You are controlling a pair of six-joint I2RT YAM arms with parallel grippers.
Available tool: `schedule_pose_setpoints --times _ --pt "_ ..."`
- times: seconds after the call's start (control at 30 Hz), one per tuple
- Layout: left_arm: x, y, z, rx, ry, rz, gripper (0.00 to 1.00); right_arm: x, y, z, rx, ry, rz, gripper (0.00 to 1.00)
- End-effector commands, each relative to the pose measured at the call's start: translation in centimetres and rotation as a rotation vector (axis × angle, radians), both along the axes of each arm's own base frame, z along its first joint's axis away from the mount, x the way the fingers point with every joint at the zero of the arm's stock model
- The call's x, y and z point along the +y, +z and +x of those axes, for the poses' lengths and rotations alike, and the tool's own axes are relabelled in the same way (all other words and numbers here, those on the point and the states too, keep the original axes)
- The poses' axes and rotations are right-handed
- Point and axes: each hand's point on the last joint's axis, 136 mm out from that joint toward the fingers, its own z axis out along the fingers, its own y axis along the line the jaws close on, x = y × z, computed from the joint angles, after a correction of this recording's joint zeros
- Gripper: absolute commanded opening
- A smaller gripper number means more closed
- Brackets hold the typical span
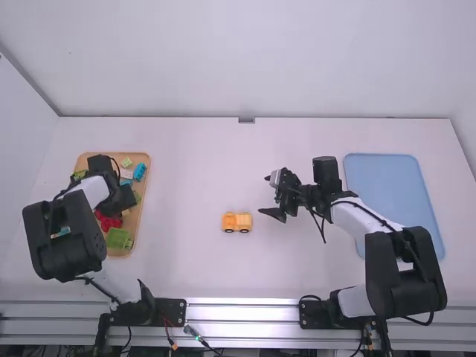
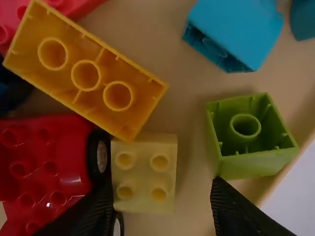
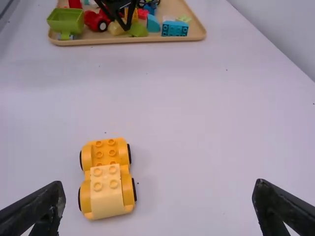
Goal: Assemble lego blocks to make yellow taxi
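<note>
Taxi [image 1: 237, 223] sits on the table [image 1: 197, 175], near the fingertips of the right gripper [image 1: 269, 196], whose fingers stand wide apart. Over the tray [image 1: 141, 212], the left gripper [image 1: 120, 198] has its fingers apart too, a cream block [image 2: 143, 172] between them. Around that lie a yellow brick [image 2: 88, 51], hollow side up, a red car [image 2: 49, 169] and a green brick [image 2: 251, 164]. Rightmost lies a blue mat [image 1: 394, 193].

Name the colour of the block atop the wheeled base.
The block is pale yellow, clearest in the right wrist view.
</note>
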Motion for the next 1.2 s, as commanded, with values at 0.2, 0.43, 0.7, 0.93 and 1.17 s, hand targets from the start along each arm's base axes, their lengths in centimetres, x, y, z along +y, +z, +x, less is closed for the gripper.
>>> schedule_pose_setpoints --times 0.2,0.43,0.7,0.93,1.17 --pt "0.2 -1.4 -1.2 0.020 -0.001 0.028 0.50 0.1 0.8 -0.3 -0.016 0.009 0.015 0.99" --pt "0.4 -1.5 -0.9 -0.005 -0.001 0.040 0.49 0.1 0.8 -0.3 -0.015 0.009 0.015 0.99" --pt "0.3 -2.3 -1.1 -0.027 -0.001 0.050 0.46 0.1 0.8 -0.3 -0.015 0.009 0.014 0.99" --pt "0.3 -2.3 -1.0 -0.033 0.003 0.051 0.38 0.1 0.8 -0.3 -0.015 0.010 0.015 0.99" --pt "0.7 -1.9 -0.6 -0.052 0.012 0.072 0.25 0.1 0.8 -0.3 -0.017 0.010 0.015 0.99"
